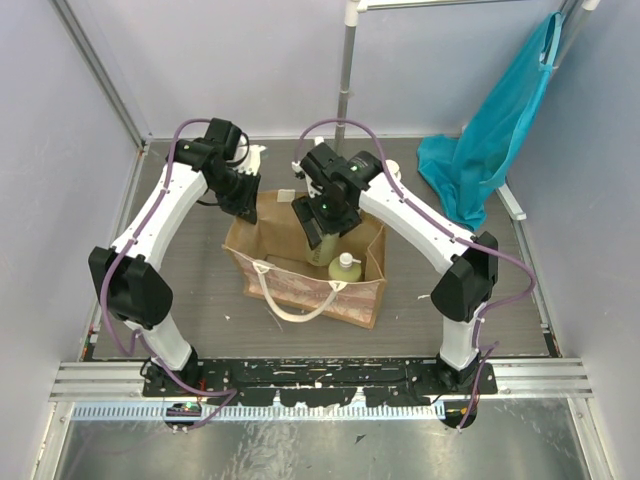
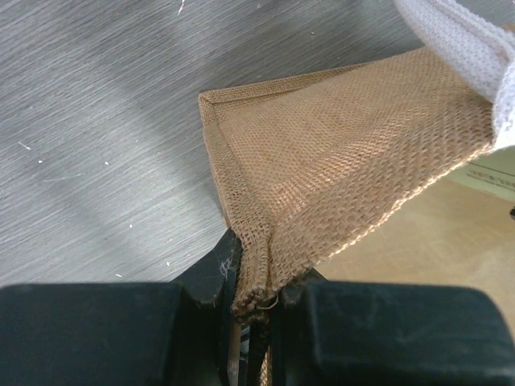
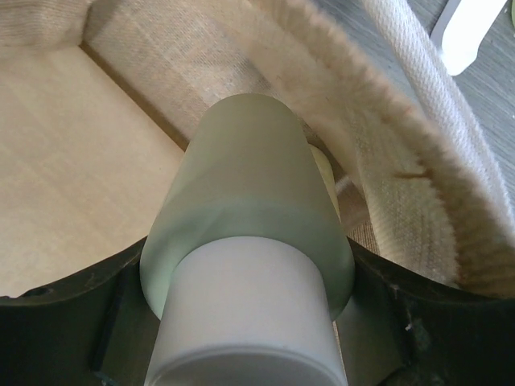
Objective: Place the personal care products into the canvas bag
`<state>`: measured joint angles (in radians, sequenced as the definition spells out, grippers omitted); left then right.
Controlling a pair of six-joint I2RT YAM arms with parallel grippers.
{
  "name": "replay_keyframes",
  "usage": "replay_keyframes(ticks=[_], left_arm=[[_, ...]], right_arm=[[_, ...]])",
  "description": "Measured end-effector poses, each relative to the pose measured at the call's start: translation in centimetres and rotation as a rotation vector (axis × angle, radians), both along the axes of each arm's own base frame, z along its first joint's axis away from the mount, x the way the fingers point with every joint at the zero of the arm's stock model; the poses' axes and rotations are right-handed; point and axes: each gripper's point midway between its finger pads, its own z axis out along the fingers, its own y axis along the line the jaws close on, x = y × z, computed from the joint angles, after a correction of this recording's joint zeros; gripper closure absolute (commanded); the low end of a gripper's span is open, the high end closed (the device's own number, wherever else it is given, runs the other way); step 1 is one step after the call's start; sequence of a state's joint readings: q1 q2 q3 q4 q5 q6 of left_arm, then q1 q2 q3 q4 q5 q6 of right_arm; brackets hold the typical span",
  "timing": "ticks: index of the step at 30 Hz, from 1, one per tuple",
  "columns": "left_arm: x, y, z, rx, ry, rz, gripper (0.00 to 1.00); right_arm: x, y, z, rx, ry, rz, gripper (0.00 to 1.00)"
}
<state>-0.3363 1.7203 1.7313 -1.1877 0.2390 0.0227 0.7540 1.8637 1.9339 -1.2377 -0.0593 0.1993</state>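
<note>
The left gripper [image 2: 251, 299] is clenched on the boxy tan-brown canvas bag [image 2: 338, 161] at its 10 o'clock rim corner. The right gripper [image 3: 249, 281] grasps a translucent pale-green white-capped bottle [image 3: 241, 177] in the bag's mouth. A second bottle [image 1: 345, 270] stands inside at 4 o'clock.

- The canvas bag [image 2: 338, 161] is showing coarse, open-weave tan cloth, rough and matt, and it is fraying along the rim.
- Its handle [image 2: 463, 44] is looking like thick cream webbing, ribbed and matt.
- The bottle [image 3: 249, 185] is showing smooth, frosted translucent plastic, and its cap [image 3: 241, 322] is looking like matt white plastic.
- The bench [image 2: 96, 121] is gleaming like brushed grey metal.
- The left fingers [image 2: 205, 277] are looking like matt black plastic.
- The teal cloth [image 1: 490, 130] is looking thin and slightly glossy.
</note>
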Motion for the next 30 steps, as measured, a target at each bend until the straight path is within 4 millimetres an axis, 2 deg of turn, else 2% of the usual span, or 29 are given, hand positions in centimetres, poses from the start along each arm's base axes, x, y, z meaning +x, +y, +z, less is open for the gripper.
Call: replay_keyframes(ticks=[13, 26, 27, 30], left_arm=[[-0.3, 0.0, 0.0, 0.000, 0.009, -0.003, 1.00], [-0.5, 0.0, -0.1, 0.005, 0.018, -0.003, 1.00], [-0.5, 0.1, -0.1, 0.006, 0.019, -0.003, 1.00], [-0.7, 0.1, -0.2, 0.008, 0.024, -0.004, 1.00]], right_arm=[[-0.2, -0.6, -5.7, -0.074, 0.027, -0.066, 0.99], [-0.5, -1.0, -7.4, -0.102, 0.031, -0.053, 0.99], [-0.5, -1.0, -7.5, -0.106, 0.030, -0.050, 0.95], [-0.6, -1.0, -8.0, -0.115, 0.033, -0.045, 0.73]])
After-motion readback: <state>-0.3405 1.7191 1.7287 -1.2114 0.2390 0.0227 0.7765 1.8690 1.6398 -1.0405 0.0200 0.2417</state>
